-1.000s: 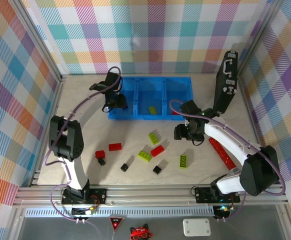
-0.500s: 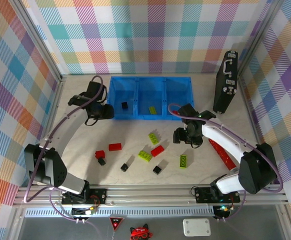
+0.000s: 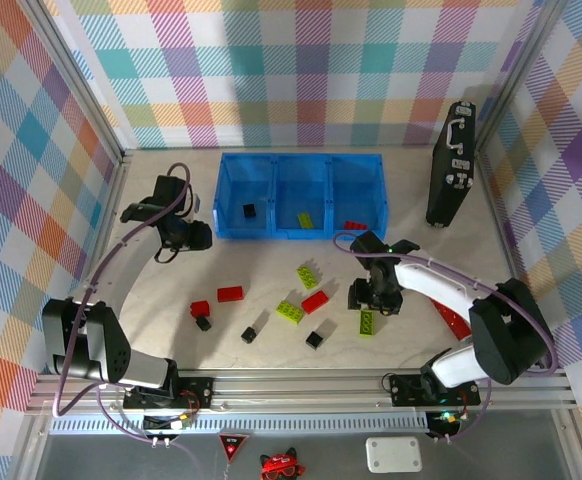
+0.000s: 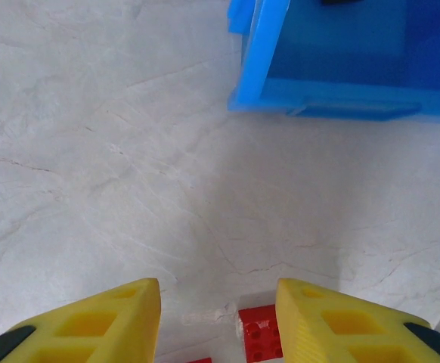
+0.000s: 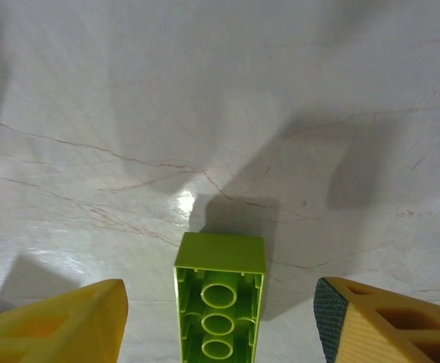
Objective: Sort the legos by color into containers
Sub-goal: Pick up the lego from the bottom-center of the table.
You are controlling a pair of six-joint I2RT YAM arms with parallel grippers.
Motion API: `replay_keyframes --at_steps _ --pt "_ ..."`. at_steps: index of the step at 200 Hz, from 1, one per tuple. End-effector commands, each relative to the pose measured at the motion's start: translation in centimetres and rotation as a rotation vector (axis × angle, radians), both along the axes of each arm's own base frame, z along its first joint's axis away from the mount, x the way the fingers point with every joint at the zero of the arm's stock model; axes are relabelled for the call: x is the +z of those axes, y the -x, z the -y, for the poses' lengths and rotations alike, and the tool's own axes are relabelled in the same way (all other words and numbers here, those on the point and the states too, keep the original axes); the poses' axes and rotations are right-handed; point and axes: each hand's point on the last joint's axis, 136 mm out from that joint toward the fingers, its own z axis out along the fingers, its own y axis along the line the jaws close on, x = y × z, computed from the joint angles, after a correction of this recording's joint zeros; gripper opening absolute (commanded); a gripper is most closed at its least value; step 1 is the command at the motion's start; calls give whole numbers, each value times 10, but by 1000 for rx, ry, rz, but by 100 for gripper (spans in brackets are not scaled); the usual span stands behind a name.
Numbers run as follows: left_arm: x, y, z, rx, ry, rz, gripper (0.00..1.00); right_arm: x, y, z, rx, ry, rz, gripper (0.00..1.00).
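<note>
The containers are one blue bin (image 3: 301, 158) with three compartments, holding a black lego (image 3: 249, 210), a lime-green one (image 3: 305, 219) and a red one (image 3: 355, 226). Loose legos lie mid-table: green (image 3: 307, 275), red (image 3: 316, 301), black (image 3: 315, 340). My right gripper (image 3: 369, 312) (image 5: 220, 293) stands open astride a lime-green lego (image 3: 367, 321) (image 5: 220, 302) that lies with its hollow underside up, with a gap on each side. My left gripper (image 3: 193, 238) (image 4: 218, 291) hangs open and holds nothing, left of the bin's corner (image 4: 341, 91), above bare table and a red lego (image 4: 261, 340).
A tall black case (image 3: 451, 163) stands at the back right. A long red strip (image 3: 449, 318) lies under my right arm. More loose bricks sit at the left: red (image 3: 229, 293) and black (image 3: 203, 323). Plaid walls close in three sides.
My left gripper drew back out of the bin's left compartment, leftward and nearer, leaving a black lego inside. My right gripper came down from beside the bin to straddle the green lego.
</note>
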Motion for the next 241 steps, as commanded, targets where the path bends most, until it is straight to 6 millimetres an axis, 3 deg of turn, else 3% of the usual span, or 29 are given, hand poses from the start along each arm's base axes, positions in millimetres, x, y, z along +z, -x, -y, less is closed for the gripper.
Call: replay_keyframes --at_steps 1,100,241 --pt "-5 -2 -1 -18 8 6 44 -8 6 -3 -31 -11 -23 66" --pt "-13 -1 -9 1 -15 -22 43 -19 9 -4 -32 4 -40 53" --pt "-15 0 -9 -4 -13 -28 43 -15 6 -3 -19 26 -36 36"
